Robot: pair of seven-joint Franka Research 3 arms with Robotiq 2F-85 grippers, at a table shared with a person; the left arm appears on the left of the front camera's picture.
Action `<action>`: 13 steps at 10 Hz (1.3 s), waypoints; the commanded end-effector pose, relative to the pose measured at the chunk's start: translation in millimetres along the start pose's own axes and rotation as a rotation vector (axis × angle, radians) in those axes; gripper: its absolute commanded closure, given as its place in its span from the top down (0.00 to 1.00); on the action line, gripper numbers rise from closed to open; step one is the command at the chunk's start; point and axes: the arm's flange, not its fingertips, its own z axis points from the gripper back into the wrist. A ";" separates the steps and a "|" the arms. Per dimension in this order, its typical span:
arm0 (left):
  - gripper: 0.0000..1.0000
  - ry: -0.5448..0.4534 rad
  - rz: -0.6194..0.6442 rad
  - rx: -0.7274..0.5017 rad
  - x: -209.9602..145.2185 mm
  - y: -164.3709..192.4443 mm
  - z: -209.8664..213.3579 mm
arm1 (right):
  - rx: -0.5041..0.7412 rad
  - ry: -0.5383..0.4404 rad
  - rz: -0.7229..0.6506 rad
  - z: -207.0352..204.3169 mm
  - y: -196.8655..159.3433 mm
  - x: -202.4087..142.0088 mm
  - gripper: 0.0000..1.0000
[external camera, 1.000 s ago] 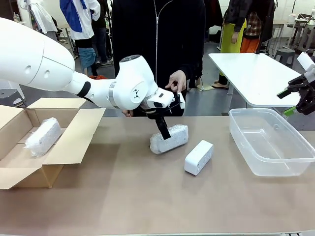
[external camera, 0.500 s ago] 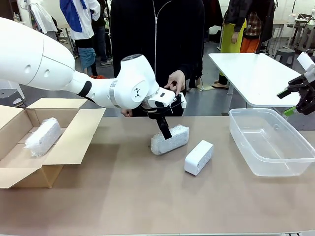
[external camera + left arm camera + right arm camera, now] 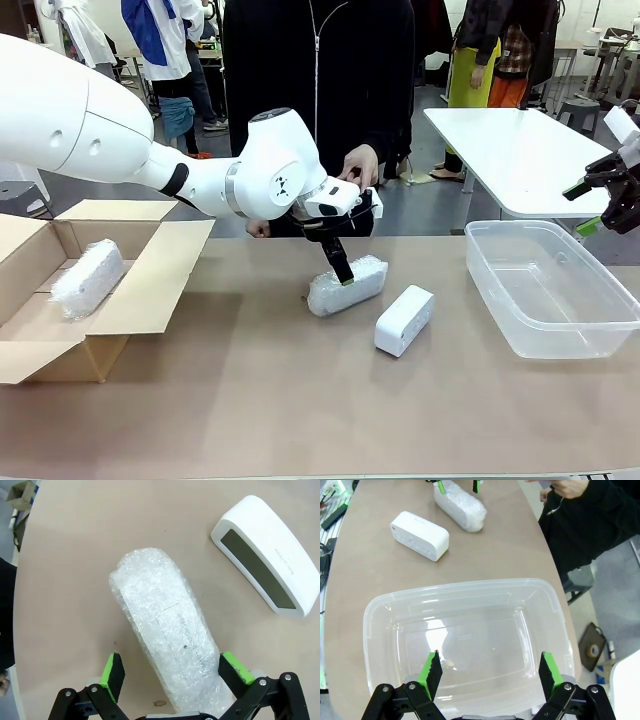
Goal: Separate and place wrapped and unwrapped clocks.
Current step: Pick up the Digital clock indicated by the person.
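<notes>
Bubble-wrapped clock straddled by the left gripper's spread fingers

Crinkly whitish bubble wrap covers an oblong bundle [image 3: 346, 285] lying on the brown table [image 3: 250, 400], near the middle and toward the far edge. The left gripper [image 3: 345, 278] is down over one end of it with its jaws released and wide apart, one green pad on each side. In the left wrist view one pad [image 3: 235, 666] sits right against the wrap, while bare table shows between the other pad and the bundle. The bundle rests on the table and is not gripped.

Just beside it, toward the robot's right and apart from it, lies the unwrapped clock [image 3: 404, 320], a smooth glossy white rounded block with a grey display panel on one face.

A second wrapped bundle [image 3: 88, 277] lies inside an open cardboard box [image 3: 150, 275] at the table's left end.

At the right end stands a clear plastic tub [image 3: 490, 280] with nothing in it. The right gripper [image 3: 583, 207] hangs above the tub's far right side, jaws released and holding nothing.

A person in dark clothing stands at the far side, one hand [image 3: 360, 163] raised just behind the left arm's wrist
</notes>
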 end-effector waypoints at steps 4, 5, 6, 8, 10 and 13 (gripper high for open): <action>1.00 0.009 0.059 -0.022 1.3 7.8 -2.0 | 0.003 0.000 -0.001 -1.9 0.2 -0.4 1.00; 1.00 0.006 0.054 -0.015 4.0 7.9 2.3 | 0.003 0.000 -0.001 -1.9 0.2 -0.4 1.00; 1.00 0.000 0.050 -0.014 6.7 7.1 7.4 | 0.003 0.000 -0.001 -1.9 0.2 -0.4 1.00; 1.00 -0.001 0.043 -0.012 7.8 3.1 11.1 | 0.003 0.000 -0.001 -1.9 0.2 -0.4 1.00; 1.00 0.001 0.043 -0.009 7.5 2.0 12.6 | 0.003 0.000 -0.001 -1.9 0.2 -0.4 1.00; 1.00 0.011 0.051 -0.006 4.9 5.1 8.2 | 0.003 0.000 -0.001 -1.9 0.2 -0.4 1.00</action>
